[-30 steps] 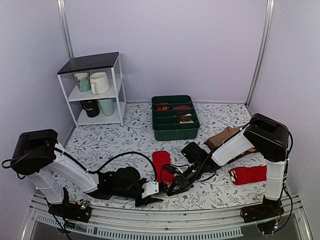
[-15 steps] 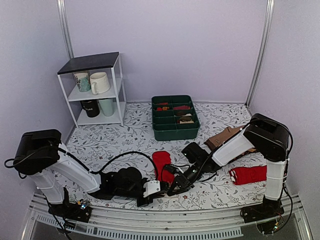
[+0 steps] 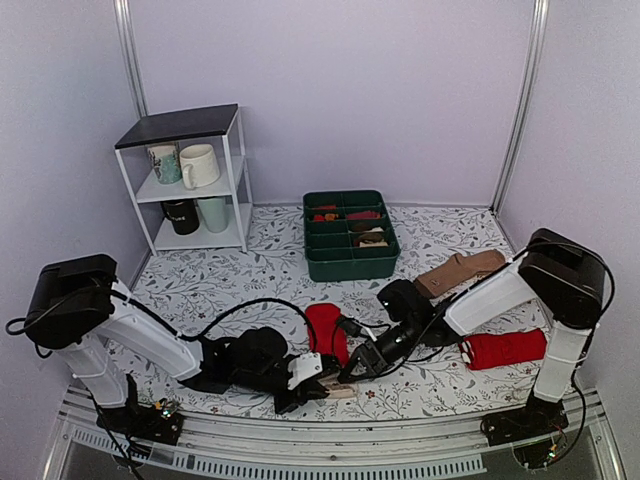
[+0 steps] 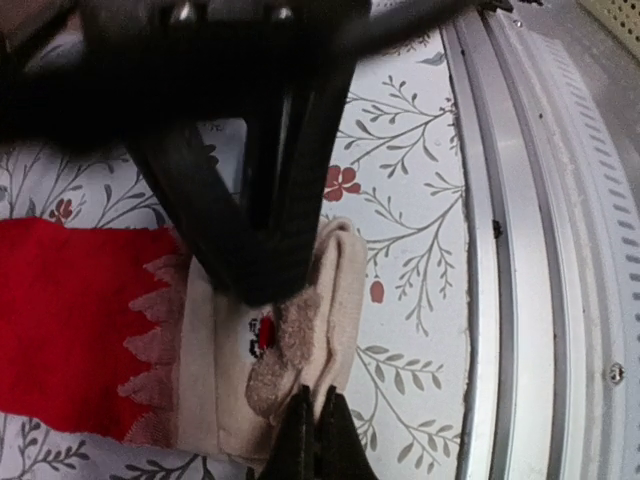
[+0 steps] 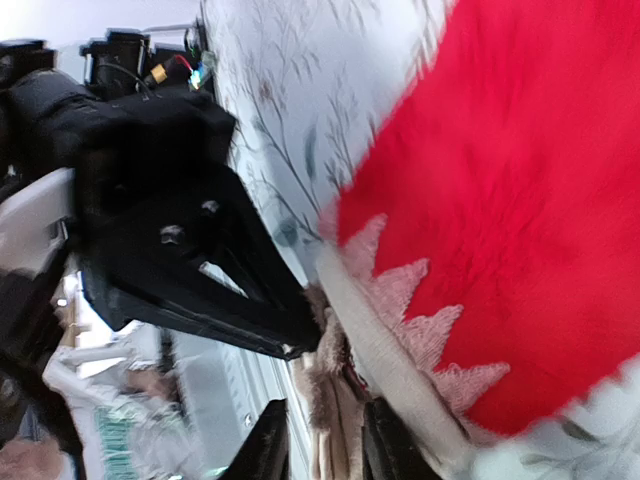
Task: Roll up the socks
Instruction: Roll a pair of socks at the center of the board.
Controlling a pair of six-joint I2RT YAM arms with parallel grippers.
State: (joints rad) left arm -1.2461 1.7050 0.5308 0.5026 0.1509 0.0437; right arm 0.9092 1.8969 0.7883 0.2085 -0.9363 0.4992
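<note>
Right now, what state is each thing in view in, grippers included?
socks, laid flat, not yet rolled
left gripper, shut at the beige end's edge; pinch unclear
right gripper, slightly open over the beige end
all-red socks, lying untouched
brown sock, lying flat, untouched
green bin, open-topped, some compartments filled
mugs, standing on the shelf
</note>
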